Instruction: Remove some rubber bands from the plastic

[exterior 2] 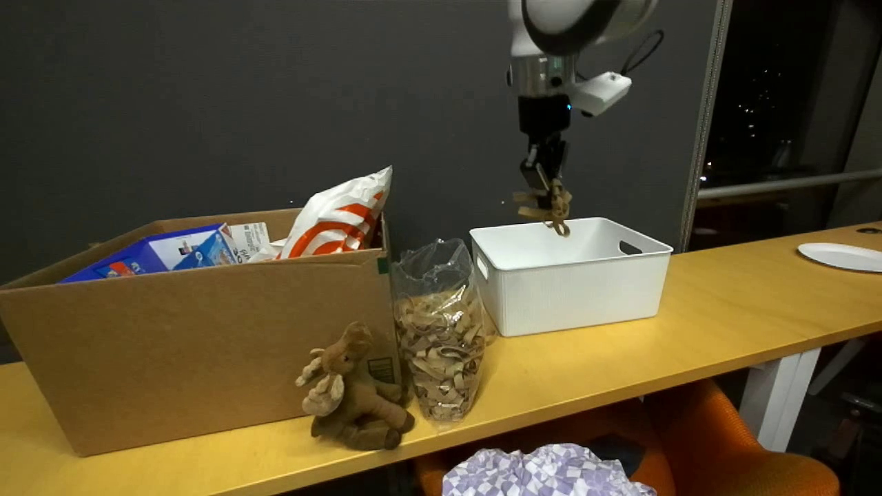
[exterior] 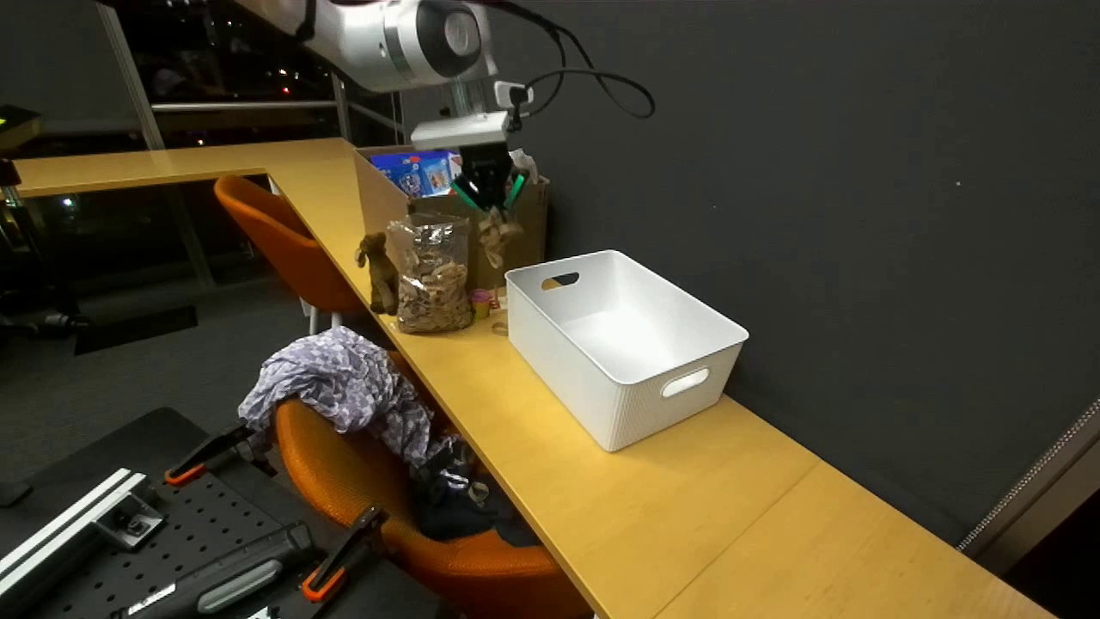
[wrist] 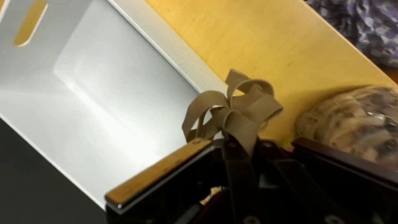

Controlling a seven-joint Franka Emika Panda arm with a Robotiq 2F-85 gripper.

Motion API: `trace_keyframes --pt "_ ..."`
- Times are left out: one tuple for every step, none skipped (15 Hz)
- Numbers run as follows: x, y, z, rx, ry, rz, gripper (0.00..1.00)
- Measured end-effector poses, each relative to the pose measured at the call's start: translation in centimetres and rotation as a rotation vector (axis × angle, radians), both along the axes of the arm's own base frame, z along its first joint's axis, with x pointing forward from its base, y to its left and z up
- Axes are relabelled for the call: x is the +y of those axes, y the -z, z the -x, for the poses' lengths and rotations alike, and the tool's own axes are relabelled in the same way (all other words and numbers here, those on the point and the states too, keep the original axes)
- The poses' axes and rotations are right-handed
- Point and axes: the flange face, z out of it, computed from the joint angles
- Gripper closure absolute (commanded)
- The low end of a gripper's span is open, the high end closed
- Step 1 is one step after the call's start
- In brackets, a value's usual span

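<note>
The gripper (exterior: pixel 492 206) is pinching a clump of bands (wrist: pixel 244 124) in mid-air near the one bin (exterior 2: pixel 579 293); whether they are hanging over it, I cannot tell. They are splaying several ways, some pointing downward in both exterior views, and are overlapping too much to count. One bag (exterior 2: pixel 442 358) of more bands is standing on the table (exterior 2: pixel 730 303), mouth upward, long axis running vertical, just beside the one box (exterior 2: pixel 207 344). One toy (exterior 2: pixel 362 406) is sitting by the bag, one plate (exterior 2: pixel 844 257) is lying past the bin, and two chairs (exterior: pixel 279 249) are standing along the table.
</note>
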Motion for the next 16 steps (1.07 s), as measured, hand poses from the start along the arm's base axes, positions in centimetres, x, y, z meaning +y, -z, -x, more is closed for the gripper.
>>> trace_keyframes --pt "-1.5 2.7 0.4 0.010 0.008 0.006 0.98" --pt "-2.6 5.5 0.8 0.021 0.013 0.007 0.98" --pt "-3.4 8.3 1.3 0.031 0.013 0.002 0.98" --pt "-3.6 10.7 1.7 0.042 0.008 -0.002 0.98" --pt "-3.5 12.7 2.1 0.053 0.000 -0.006 0.98" --pt "-3.1 14.5 2.4 0.065 -0.013 -0.010 0.98" --pt "-2.5 15.9 2.6 0.076 -0.028 -0.011 0.98" --pt "-1.8 17.1 2.8 0.085 -0.045 -0.012 0.98" --pt "-1.0 17.9 2.9 0.091 -0.062 -0.012 0.98" --pt "-0.2 18.5 2.9 0.098 -0.076 -0.011 0.76" --pt "0.5 18.8 3.0 0.102 -0.090 -0.010 0.67" --pt "1.1 19.1 2.9 0.103 -0.101 -0.009 0.62" --pt "1.6 19.2 2.8 0.103 -0.110 -0.008 0.53" --pt "2.0 19.2 2.7 0.102 -0.118 -0.008 0.47" --pt "2.2 19.1 2.6 0.099 -0.124 -0.007 0.39" --pt "2.3 18.9 2.5 0.096 -0.129 -0.007 0.32"
